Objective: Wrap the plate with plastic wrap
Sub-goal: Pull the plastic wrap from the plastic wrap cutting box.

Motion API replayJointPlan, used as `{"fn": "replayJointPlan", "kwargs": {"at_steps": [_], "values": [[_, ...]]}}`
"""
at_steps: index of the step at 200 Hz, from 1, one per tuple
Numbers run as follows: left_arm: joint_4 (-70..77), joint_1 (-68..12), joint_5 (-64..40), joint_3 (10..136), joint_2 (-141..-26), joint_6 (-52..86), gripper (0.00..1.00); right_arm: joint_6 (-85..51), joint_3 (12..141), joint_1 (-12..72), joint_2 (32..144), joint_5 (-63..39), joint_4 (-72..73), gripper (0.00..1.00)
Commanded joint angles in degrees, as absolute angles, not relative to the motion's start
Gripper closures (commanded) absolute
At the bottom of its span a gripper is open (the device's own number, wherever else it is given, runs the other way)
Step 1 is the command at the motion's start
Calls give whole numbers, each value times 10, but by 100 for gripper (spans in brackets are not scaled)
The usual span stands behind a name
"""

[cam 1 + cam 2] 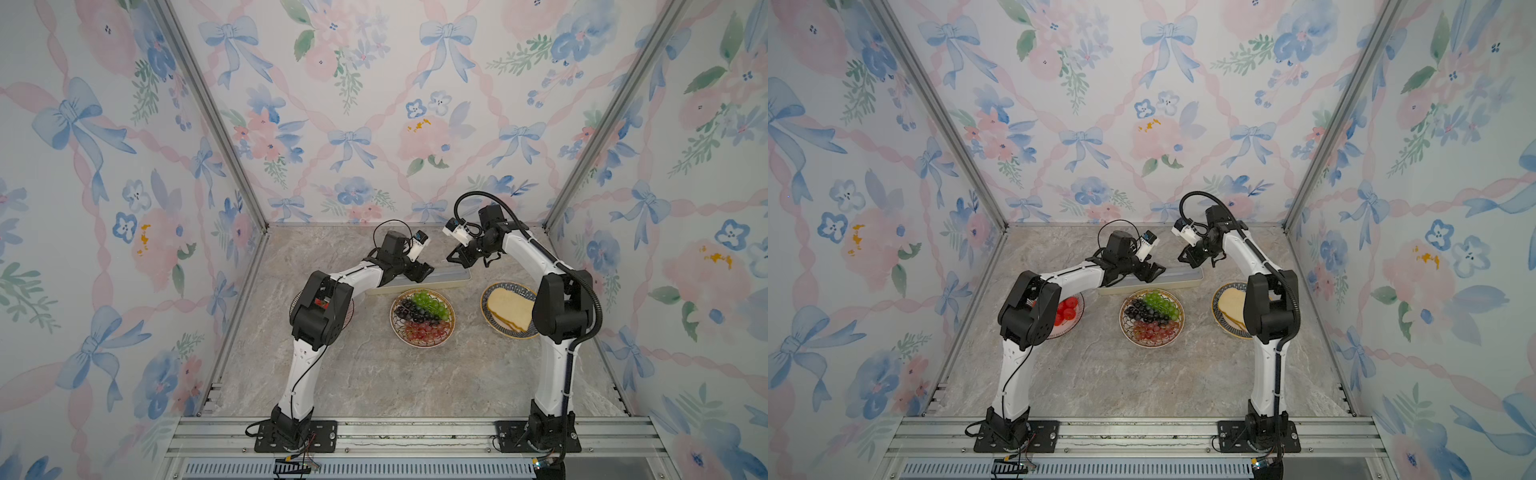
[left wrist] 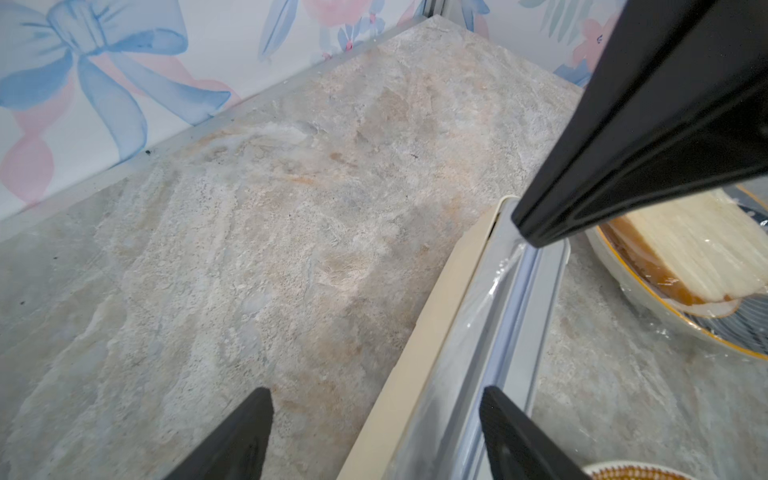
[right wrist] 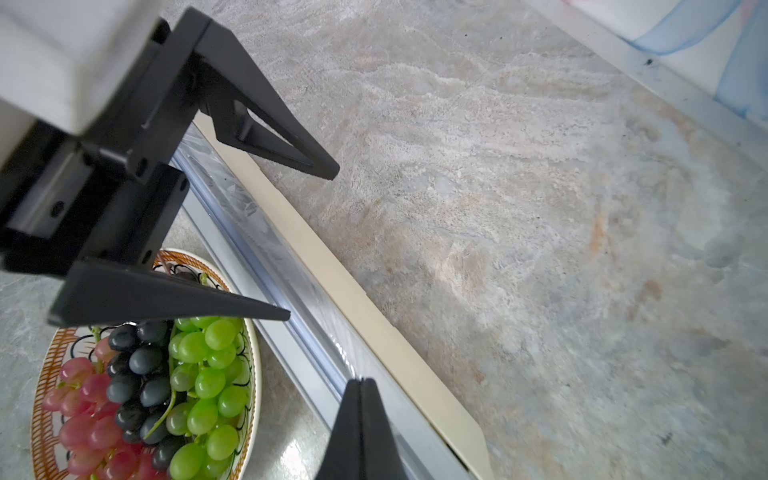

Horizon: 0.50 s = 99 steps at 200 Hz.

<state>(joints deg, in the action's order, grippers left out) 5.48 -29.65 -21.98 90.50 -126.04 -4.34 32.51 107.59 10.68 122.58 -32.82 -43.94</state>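
L gripper [image 2: 374, 395] [image 3: 311, 243]: jaws wide apart, nothing between them. Straddles back long edge of box [image 2: 436, 332]. One finger [image 2: 245, 432] over bare tabletop behind box, other over grey lid. Contact w/ box: can't tell. In both top views [image 1: 422, 272] [image 1: 1152, 272], sits over box's left-centre.

R gripper [image 3: 361, 384] [image 2: 536, 232]: fingers pressed flat together, nothing pinched. Tip over lid near box's right end. Touching or just above: can't tell. In both top views [image 1: 453, 258] [image 1: 1183, 258], hangs tilted down toward L gripper, the two near each other but apart.

Plastic wrap [image 2: 494, 286] [image 3: 232, 195]: inside box, running lengthwise under translucent lid. Crinkly clear film shows along lid's slot.

Box [image 1: 444, 281] [image 1: 1181, 277]: long, narrow, cream, flat on tabletop [image 1: 415, 374], lid on.

Grape plate [image 1: 422, 344] [image 3: 43, 395]: just in front of box's middle (arm-base side), narrow strip of table between. Green, dark, red bunches on it.

Bread plate [image 1: 485, 305] [image 2: 715, 328]: off box's right end, a bit toward bases, partly behind R arm's elbow. Sliced bread on it. Glossy glints over it in L wrist view; film or glaze, can't tell.

Tomato plate [image 1: 1069, 311]: off box's left end, toward bases, mostly under L arm's elbow. Red tomatoes show in a top view.

Bow-and-flower wallpaper [image 1: 374, 124] behind box and to both sides.
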Motion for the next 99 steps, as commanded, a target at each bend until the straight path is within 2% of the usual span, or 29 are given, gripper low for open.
{"fn": "replayJointPlan", "kwargs": {"at_steps": [1, 18, 49, 99], "values": [[26, -293, -240, 901, -1264, -75, 19, 319, 1075, 111, 1214, -330, -433, 100], [11, -290, -227, 896, -1261, -89, 20, 320, 1077, 112, 1214, -326, -435, 100], [-4, -272, -210, 892, -1257, -88, 29, 322, 1076, 111, 1216, -323, -437, 100], [-9, -248, -227, 889, -1248, -79, 34, 322, 1076, 116, 1221, -322, -439, 100]]}}
